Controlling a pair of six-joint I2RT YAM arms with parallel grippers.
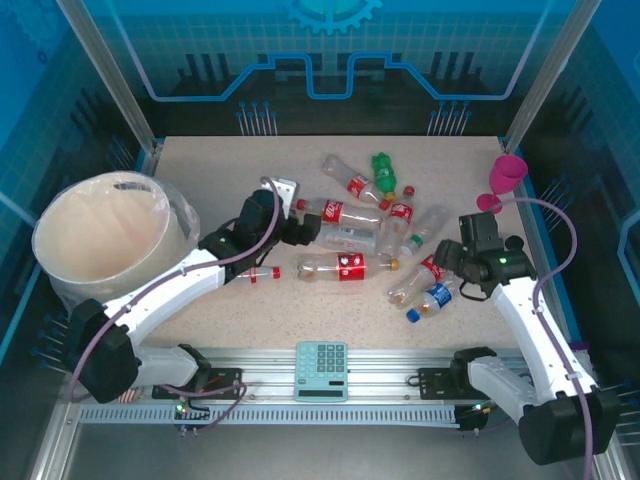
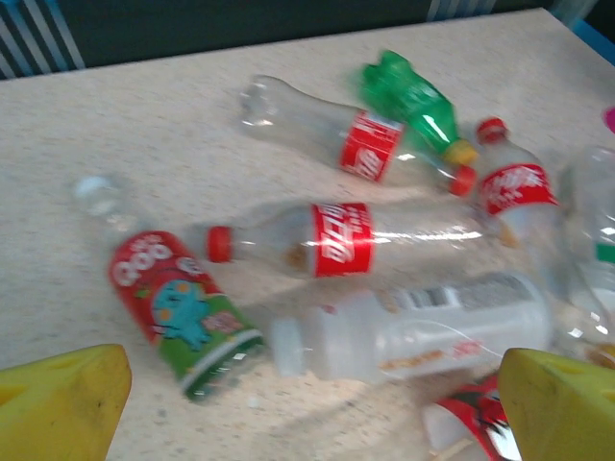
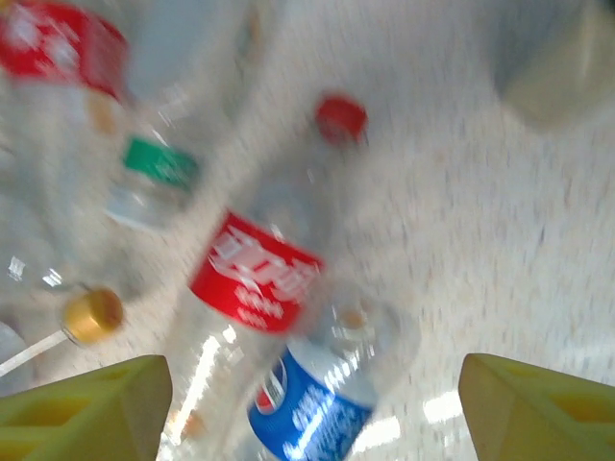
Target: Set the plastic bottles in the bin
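Several plastic bottles [image 1: 345,267] lie scattered on the speckled table, mostly red-labelled, with a green one [image 1: 383,168] at the back. The cream bin [image 1: 100,235] stands at the far left. My left gripper [image 1: 305,230] hovers open at the left end of the pile; its yellow fingertips [image 2: 58,399] flank a clear grey-labelled bottle [image 2: 413,327] and a cartoon-labelled one [image 2: 178,312]. My right gripper [image 1: 448,265] is over the right end of the pile. In the blurred right wrist view its jaws stand apart around a blue-labelled bottle [image 3: 307,413], beside a red-labelled one [image 3: 255,269].
A pink goblet [image 1: 505,180] stands at the back right, close behind the right arm. A teal calculator [image 1: 321,370] lies on the rail at the near edge. Metal frame posts and blue walls enclose the table.
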